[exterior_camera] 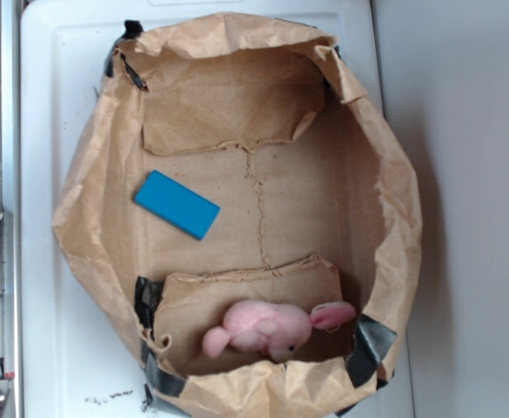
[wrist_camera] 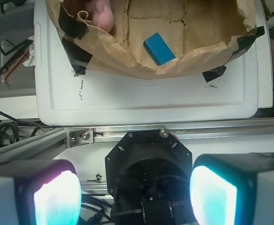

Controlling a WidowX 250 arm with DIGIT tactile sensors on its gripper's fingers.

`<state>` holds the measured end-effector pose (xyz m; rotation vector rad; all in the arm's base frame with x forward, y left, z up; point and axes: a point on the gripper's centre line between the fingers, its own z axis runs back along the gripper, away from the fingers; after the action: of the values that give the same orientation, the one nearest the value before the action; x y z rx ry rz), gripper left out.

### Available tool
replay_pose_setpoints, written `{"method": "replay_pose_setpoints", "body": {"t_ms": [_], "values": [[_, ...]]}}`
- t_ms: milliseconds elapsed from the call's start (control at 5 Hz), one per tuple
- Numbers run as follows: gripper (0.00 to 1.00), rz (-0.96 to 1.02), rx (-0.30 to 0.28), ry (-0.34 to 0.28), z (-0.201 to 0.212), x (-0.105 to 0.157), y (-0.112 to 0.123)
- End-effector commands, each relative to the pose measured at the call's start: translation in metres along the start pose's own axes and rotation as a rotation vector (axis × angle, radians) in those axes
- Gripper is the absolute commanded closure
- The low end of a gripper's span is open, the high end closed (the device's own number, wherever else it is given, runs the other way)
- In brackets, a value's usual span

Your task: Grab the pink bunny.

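step: approach, not begun | gripper (wrist_camera: 134, 192) jaws apart, empty (well outside bag) | next: reach over the bag (exterior_camera: 393, 174) wall onto the pink bunny (exterior_camera: 267, 328)

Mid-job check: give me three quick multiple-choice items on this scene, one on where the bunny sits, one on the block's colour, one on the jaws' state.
1. Where is the pink bunny?
A. Inside the paper bag
B. On the white tray
C. Between the jaws

2. What colour is the block?
A. Red
B. Blue
C. Green

3. How does the gripper stand?
A. Shut on the bunny
B. Shut on the block
C. Open, holding nothing

Answers: 1 A, it lies in the bag's corner; 2 B, plainly blue in both views; 3 C, wrist view shows the jaws apart, nothing between.
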<state>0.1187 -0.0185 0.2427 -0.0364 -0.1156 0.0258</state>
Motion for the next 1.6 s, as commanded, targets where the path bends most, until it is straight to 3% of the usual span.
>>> {"method": "replay_pose_setpoints", "body": {"t_ms": [0, 400, 800, 1200, 1400], "values": [[0.0, 0.0, 0.0, 0.0, 0.0, 0.0, 0.0], [0.0, 0.065, -0.004, -0.063, 0.006, 0.055, 0.015], [0.0, 0.101, -0.008, -0.107, -0.024, 0.108, 0.026], [0.0, 0.16, 0.008, -0.087, -0.076, 0.147, 0.039], [0.0, 0.142, 0.019, -0.065, -0.104, 0.152, 0.04]]}}
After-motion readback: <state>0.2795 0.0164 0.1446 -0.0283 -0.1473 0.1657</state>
